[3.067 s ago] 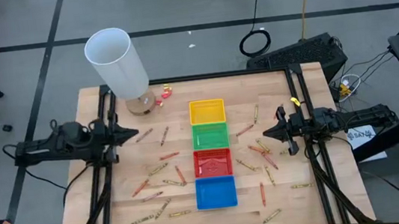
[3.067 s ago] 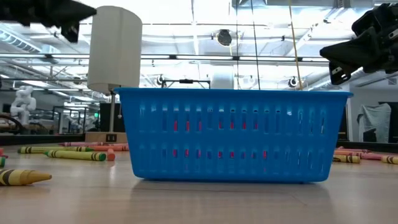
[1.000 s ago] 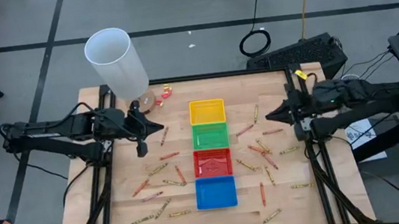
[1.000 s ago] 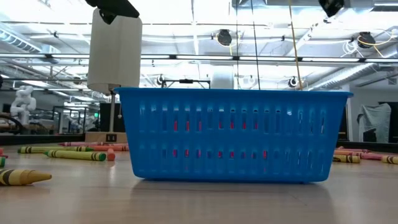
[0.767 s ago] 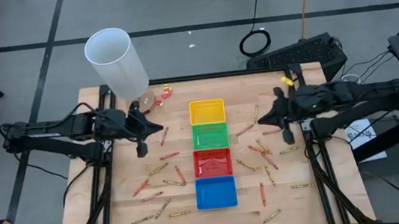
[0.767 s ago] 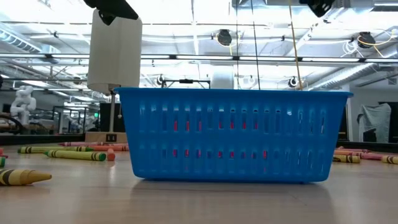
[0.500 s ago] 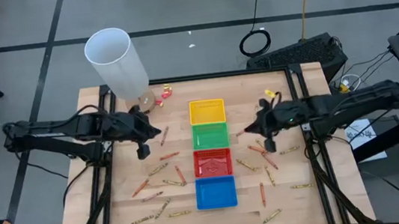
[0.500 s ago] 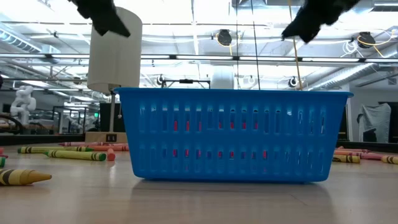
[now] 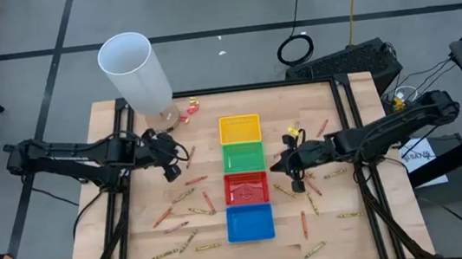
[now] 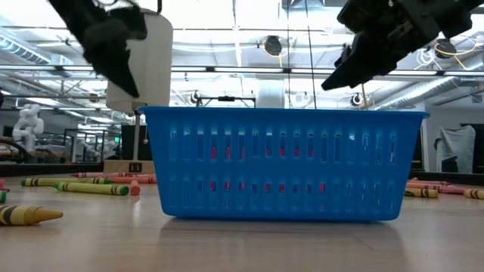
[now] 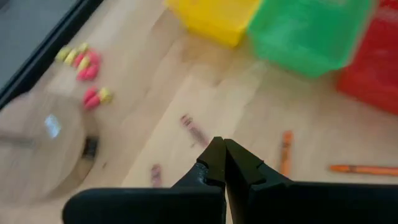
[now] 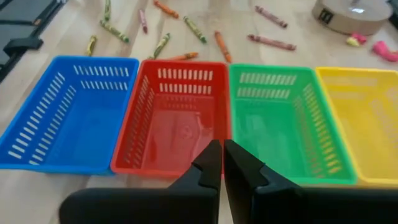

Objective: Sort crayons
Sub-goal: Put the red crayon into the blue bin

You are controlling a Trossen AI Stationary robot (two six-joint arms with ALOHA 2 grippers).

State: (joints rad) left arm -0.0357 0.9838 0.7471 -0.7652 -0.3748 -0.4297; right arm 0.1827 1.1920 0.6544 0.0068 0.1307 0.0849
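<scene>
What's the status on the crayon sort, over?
Left gripper and right gripper shut, empty, flanking the trays. Crayons scattered on the table; all four trays empty. Nothing blocking.

Other things on and around the wooden table

A white cylinder (image 9: pixel 136 73) stands on a round base at the far left of the table (image 9: pixel 331 240), with small red and yellow bits (image 9: pixel 189 108) just beside it. Beyond the table's far edge, a black cable coil (image 9: pixel 295 50) and a black box (image 9: pixel 347 61) lie on the grey floor (image 9: pixel 200 7).
</scene>
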